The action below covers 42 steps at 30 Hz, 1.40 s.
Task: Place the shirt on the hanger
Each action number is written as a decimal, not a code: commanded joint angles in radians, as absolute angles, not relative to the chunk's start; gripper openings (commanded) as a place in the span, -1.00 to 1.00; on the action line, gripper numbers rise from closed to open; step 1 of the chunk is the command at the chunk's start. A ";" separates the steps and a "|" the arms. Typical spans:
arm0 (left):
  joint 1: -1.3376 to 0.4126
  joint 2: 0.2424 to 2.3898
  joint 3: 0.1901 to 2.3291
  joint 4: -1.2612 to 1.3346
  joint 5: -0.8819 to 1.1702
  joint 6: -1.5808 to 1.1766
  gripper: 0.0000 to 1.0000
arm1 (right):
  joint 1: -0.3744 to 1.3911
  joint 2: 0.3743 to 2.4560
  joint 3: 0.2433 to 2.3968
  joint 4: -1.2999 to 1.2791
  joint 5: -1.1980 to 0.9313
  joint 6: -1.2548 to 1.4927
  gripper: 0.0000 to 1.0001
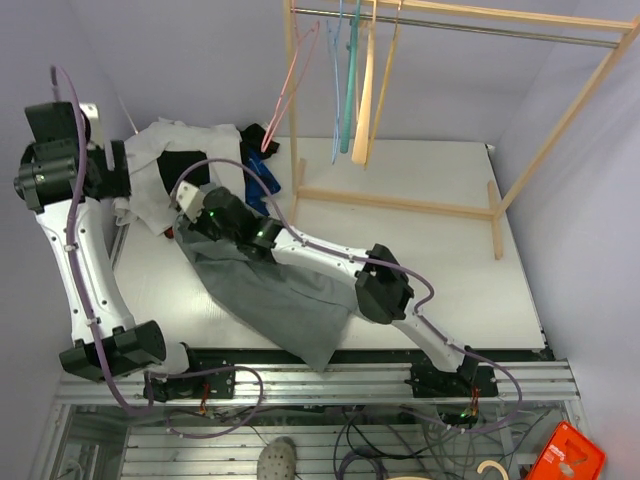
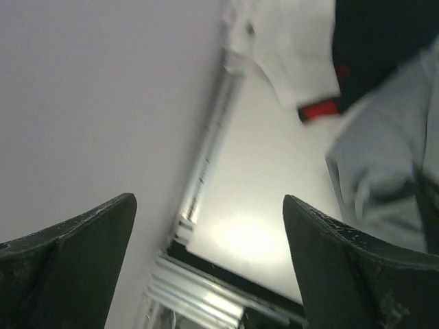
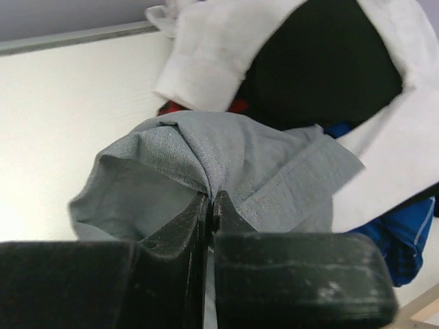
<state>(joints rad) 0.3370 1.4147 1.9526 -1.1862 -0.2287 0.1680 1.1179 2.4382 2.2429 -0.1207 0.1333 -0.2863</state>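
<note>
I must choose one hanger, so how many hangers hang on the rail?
5, left on the rail: pink hanger, light blue hanger, teal hanger, cream hanger, yellow hanger. Seen edge-on, so another may be hidden.

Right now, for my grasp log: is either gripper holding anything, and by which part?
The right gripper is shut on a bunched fold at the far end of the shirt. The left gripper is open and holds nothing.
</note>
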 commanded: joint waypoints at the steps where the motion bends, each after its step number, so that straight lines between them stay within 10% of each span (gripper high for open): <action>1: 0.344 1.288 1.779 -1.238 -0.018 0.124 0.99 | 0.992 2.443 2.305 -0.014 0.108 -0.116 -1.00; 23: 0.054 1.075 1.455 -0.907 0.270 -0.290 0.99 | 0.946 2.438 2.306 0.096 0.095 -0.049 -1.00; 42: -0.362 1.058 1.135 -0.675 -0.489 -0.172 0.82 | 0.925 2.439 2.340 0.081 0.131 0.091 -1.00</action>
